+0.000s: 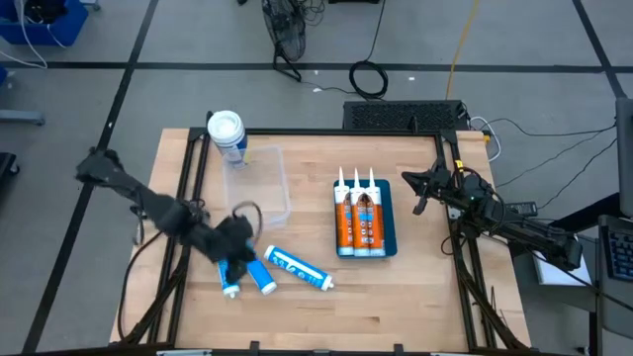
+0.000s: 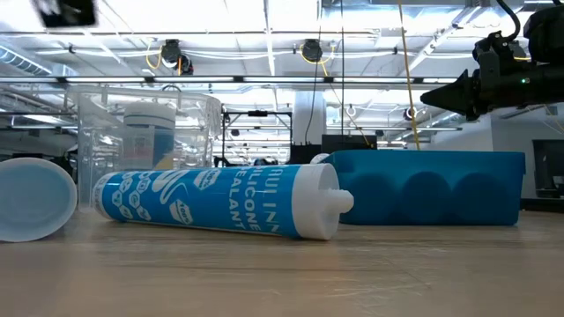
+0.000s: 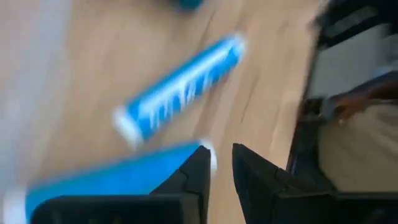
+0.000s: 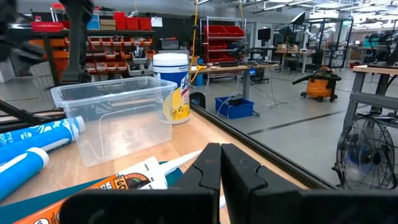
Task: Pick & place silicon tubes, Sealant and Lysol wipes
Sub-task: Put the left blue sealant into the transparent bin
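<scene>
Three blue-and-white silicone tubes lie on their sides on the wood table near its front left: one (image 1: 297, 269) (image 2: 211, 202), one (image 1: 259, 275) and one (image 1: 229, 284). My left gripper (image 1: 238, 259) (image 3: 221, 155) hangs slightly open above them, tilted downward, holding nothing. The Lysol wipes canister (image 1: 226, 133) (image 4: 171, 87) stands upright at the far left. Three orange-labelled sealant cartridges (image 1: 359, 218) lie side by side in a blue tray (image 1: 389, 225). My right gripper (image 1: 417, 193) (image 4: 221, 152) waits shut and level at the table's right edge.
A clear plastic bin (image 1: 263, 183) (image 4: 115, 115) stands next to the wipes, between them and the blue tray (image 2: 432, 187). Bare wood lies along the front right. Black frame rails run along the table's left and right sides.
</scene>
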Available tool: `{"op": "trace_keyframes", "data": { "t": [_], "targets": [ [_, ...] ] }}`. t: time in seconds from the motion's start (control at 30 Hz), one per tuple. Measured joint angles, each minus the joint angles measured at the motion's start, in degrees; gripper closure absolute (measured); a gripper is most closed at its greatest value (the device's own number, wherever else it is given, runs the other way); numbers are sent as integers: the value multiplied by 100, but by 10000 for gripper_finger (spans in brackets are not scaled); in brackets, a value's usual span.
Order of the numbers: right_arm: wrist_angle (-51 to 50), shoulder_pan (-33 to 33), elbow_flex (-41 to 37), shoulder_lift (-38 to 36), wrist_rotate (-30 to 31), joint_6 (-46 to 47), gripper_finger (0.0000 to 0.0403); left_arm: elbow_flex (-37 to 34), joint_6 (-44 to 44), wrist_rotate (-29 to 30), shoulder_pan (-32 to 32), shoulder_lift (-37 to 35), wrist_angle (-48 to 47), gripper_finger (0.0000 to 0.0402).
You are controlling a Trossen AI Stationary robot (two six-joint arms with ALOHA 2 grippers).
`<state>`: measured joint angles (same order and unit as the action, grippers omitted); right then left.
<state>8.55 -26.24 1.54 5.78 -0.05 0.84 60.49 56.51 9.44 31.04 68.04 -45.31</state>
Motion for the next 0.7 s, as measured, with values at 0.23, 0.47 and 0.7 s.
{"op": "trace_keyframes", "data": {
  "t": [0.23,0.47,0.7],
  "targets": [
    [16,0,2,0,0,-1,403,1643,4263,-42,896,1539,-1825,396],
    [16,0,2,0,0,0,403,1124,7682,-1155,1461,1994,-2279,332],
    [16,0,2,2,0,0,403,252,7825,-1035,979,1957,-1578,232]
  ]
}}
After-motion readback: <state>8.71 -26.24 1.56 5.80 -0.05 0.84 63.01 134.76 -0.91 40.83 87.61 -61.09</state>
